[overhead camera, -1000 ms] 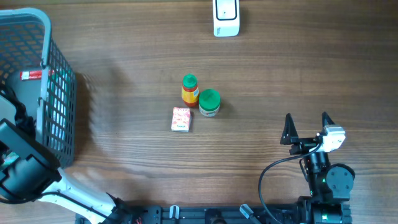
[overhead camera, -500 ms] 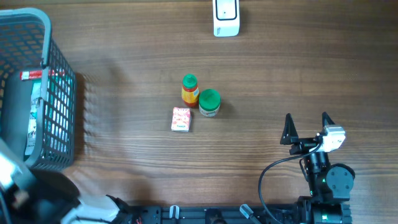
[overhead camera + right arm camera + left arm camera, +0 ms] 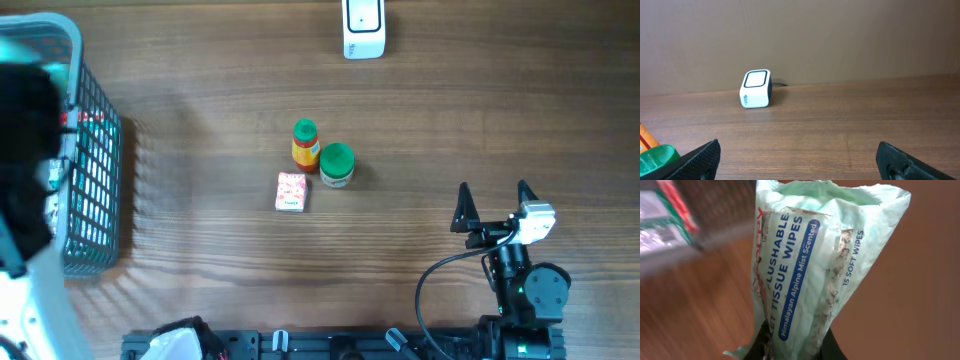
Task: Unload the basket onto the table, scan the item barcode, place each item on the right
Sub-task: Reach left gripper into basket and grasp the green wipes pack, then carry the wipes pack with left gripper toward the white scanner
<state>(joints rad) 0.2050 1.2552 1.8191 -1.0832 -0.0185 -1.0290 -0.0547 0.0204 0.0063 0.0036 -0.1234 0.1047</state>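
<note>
A pale green pack of flushable tissue wipes (image 3: 815, 265) fills the left wrist view, held upright with my left gripper (image 3: 797, 347) shut on its lower end. No barcode shows on the face turned toward the camera. In the overhead view the left arm (image 3: 25, 150) is a dark blur over the basket at the far left. The white scanner (image 3: 363, 28) stands at the table's far edge and shows again in the right wrist view as the scanner (image 3: 756, 88). My right gripper (image 3: 493, 195) rests open and empty near the front right.
A grey mesh basket (image 3: 95, 190) stands at the left and holds more packets. Mid-table are an orange bottle with a green cap (image 3: 305, 144), a green-lidded jar (image 3: 336, 165) and a small pink box (image 3: 291, 191).
The left arm has swung up from the front left corner to above the basket, blurred by motion. The right arm has not moved.
</note>
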